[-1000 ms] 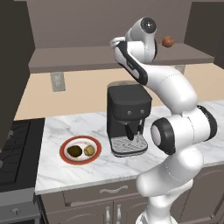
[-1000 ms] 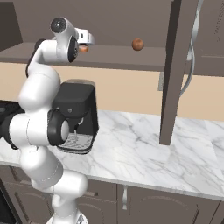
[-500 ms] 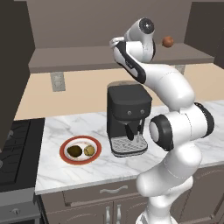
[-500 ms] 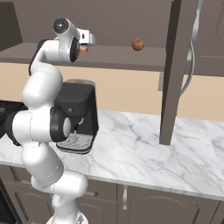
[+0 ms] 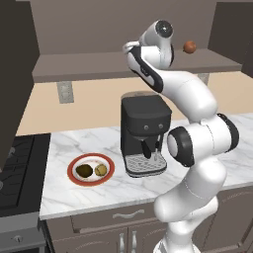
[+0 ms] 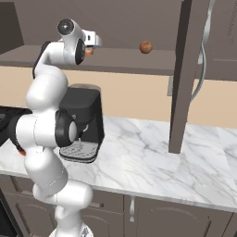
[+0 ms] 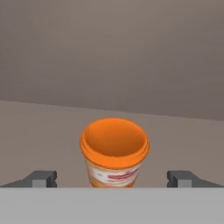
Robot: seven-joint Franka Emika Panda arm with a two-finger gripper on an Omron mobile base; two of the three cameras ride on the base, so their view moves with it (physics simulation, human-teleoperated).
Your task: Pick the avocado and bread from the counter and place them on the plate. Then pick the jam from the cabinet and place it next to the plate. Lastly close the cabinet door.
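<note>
Jaws apart (spread wide) either side of the jam [image 7: 114,153], no contact.

Not much has moved in the last second, honestly. The white robot arm with dark joints has leaned a touch further into the dark grey-brown upper wall cabinet [image 6: 194,69]. In the left base view its top joint sits slightly further left than before, and in the right base view the two-finger gripper [image 6: 95,40] at its end has crept a little to the right along the shelf, closing in on the small orange jam jar [image 7: 114,152]. The elbow looks a bit more stretched out too.
</note>
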